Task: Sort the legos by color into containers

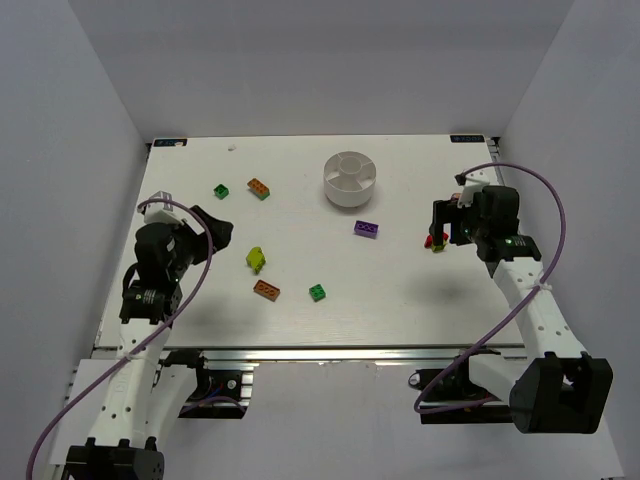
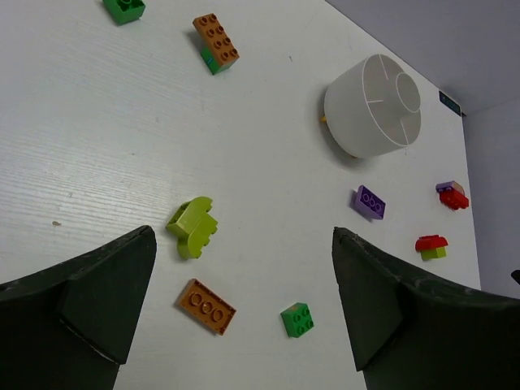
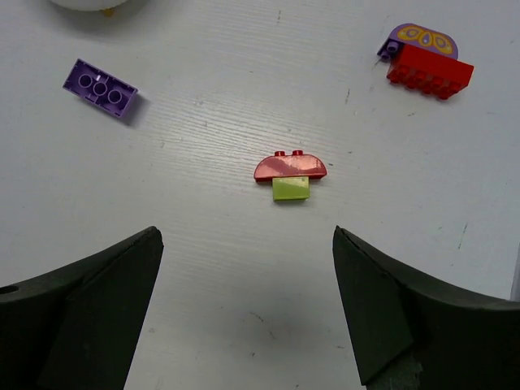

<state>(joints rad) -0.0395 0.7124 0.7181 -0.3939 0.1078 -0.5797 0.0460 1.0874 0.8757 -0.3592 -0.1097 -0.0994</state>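
The white dish [image 1: 350,178] with its wedge containers stands at the table's back middle and looks empty. Legos lie scattered: a green one [image 1: 221,191], an orange one [image 1: 259,188], a purple one [image 1: 366,229], a yellow-green one [image 1: 256,259], another orange [image 1: 266,290] and another green [image 1: 317,292]. My left gripper [image 1: 212,224] hangs open above the table; ahead of it lie the yellow-green brick [image 2: 192,227], orange brick [image 2: 207,306] and green brick [image 2: 297,319]. My right gripper [image 1: 445,226] is open too, just short of a red piece on a yellow-green brick [image 3: 290,175].
A red brick joined to a purple piece [image 3: 426,58] lies at the far right of the right wrist view. The purple brick [image 3: 101,88] is off to that gripper's left. The orange brick at the back sits on a green one [image 2: 216,41]. White walls close in the table.
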